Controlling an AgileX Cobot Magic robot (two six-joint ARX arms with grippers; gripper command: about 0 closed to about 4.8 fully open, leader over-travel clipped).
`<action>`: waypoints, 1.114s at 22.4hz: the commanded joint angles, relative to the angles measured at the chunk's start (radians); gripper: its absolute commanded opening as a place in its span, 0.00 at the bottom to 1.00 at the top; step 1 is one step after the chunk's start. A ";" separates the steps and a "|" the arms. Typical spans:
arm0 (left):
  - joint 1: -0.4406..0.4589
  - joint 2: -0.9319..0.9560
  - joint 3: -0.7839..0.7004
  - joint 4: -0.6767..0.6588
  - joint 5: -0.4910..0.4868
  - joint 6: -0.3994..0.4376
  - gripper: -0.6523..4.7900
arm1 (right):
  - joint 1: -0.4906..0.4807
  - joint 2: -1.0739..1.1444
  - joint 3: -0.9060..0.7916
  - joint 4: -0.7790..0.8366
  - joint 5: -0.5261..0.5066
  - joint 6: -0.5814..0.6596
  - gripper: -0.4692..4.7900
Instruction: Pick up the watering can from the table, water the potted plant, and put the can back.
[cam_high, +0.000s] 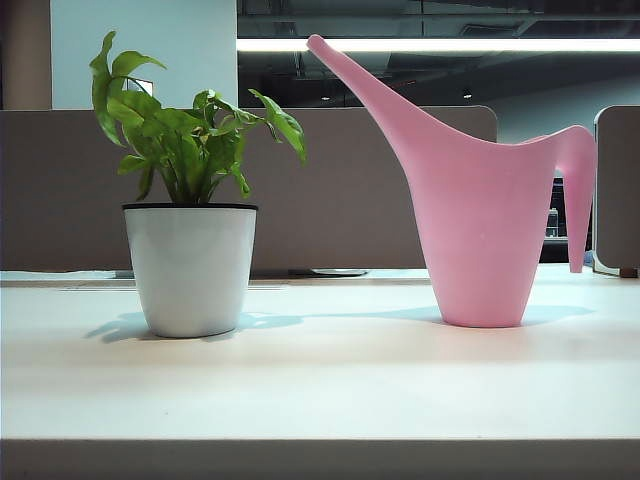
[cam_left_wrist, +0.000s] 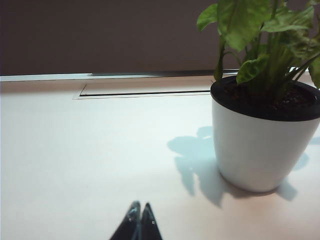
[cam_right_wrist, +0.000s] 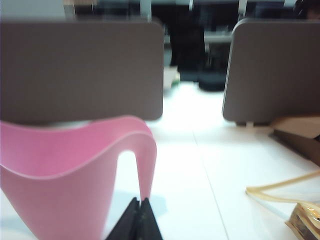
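The pink watering can (cam_high: 480, 230) stands upright on the right of the table (cam_high: 320, 380), spout slanting up toward the potted plant (cam_high: 190, 200) on the left. In the right wrist view the can (cam_right_wrist: 60, 170) fills the near side, its hooked handle (cam_right_wrist: 145, 160) hanging down just beyond my right gripper (cam_right_wrist: 139, 201), which is shut with nothing between its tips. In the left wrist view my left gripper (cam_left_wrist: 140, 205) is shut and empty over bare tabletop, short of and to one side of the white pot (cam_left_wrist: 260, 145). Neither gripper shows in the exterior view.
Brown partition panels (cam_high: 340, 180) run behind the table. A slot cover (cam_left_wrist: 145, 92) lies in the tabletop behind the pot. In the right wrist view a yellowish cable (cam_right_wrist: 280, 192) and a brown box (cam_right_wrist: 300, 132) lie to one side of the can.
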 joint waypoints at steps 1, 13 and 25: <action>0.001 0.000 0.005 0.018 0.005 -0.001 0.11 | -0.002 0.163 0.085 0.000 -0.043 -0.037 0.09; 0.001 0.000 0.005 0.004 0.006 -0.013 0.11 | -0.154 1.005 0.159 0.550 -0.194 -0.015 0.76; 0.001 0.000 0.005 -0.011 0.004 -0.012 0.11 | -0.262 1.345 0.190 0.996 -0.497 0.003 0.75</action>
